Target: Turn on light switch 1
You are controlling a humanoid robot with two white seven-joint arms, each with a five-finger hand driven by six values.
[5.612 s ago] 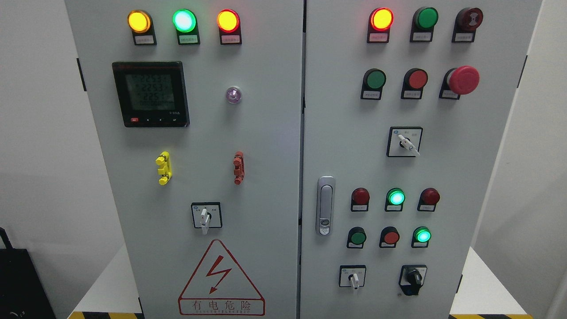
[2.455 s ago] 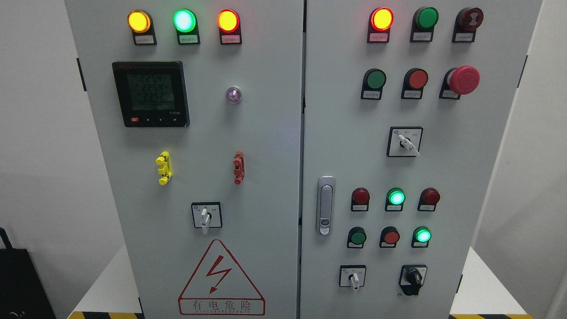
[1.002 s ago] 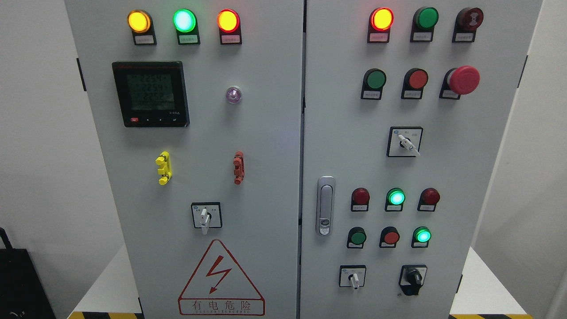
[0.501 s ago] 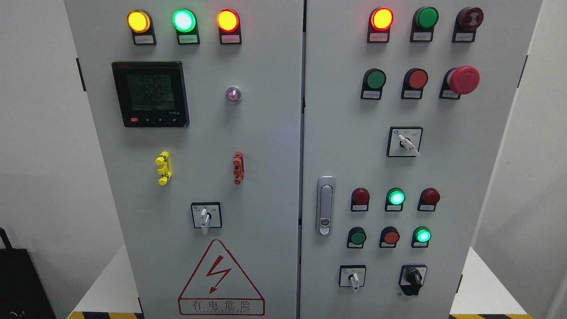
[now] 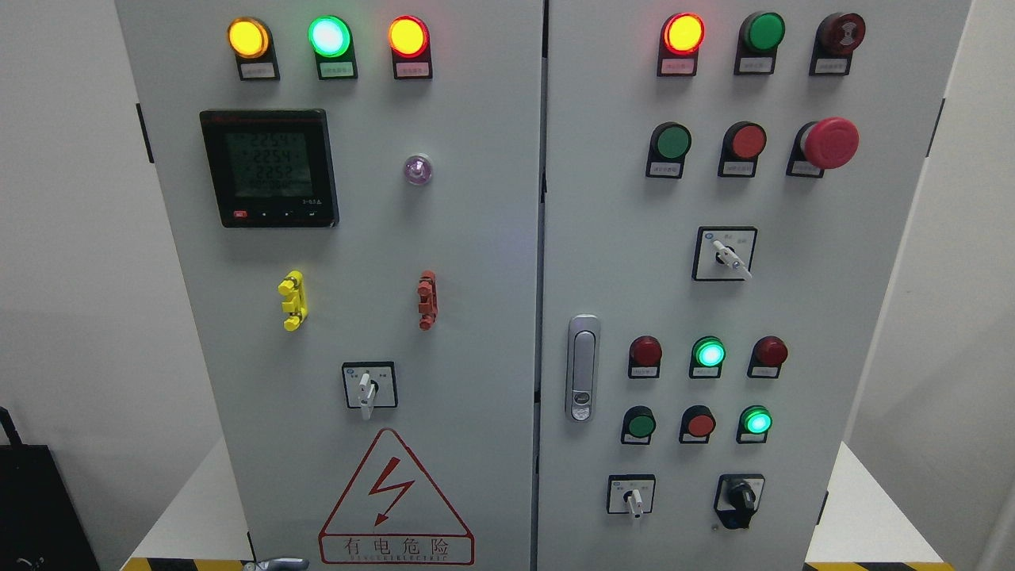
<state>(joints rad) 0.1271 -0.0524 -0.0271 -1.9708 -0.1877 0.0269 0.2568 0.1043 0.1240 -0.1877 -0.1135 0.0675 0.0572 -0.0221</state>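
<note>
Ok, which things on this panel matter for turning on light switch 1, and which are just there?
Job, likely: left-door selector; upper right selector; lower white selector; black knob (labels unreadable, switch 1 unclear); left hand, at the bottom edge.
Bystanders: meter; emergency stop; door handle; warning sign.

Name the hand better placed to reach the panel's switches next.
Left, probably: the left hand barely shows at the bottom edge below the left door; the right hand is out of view.
</note>
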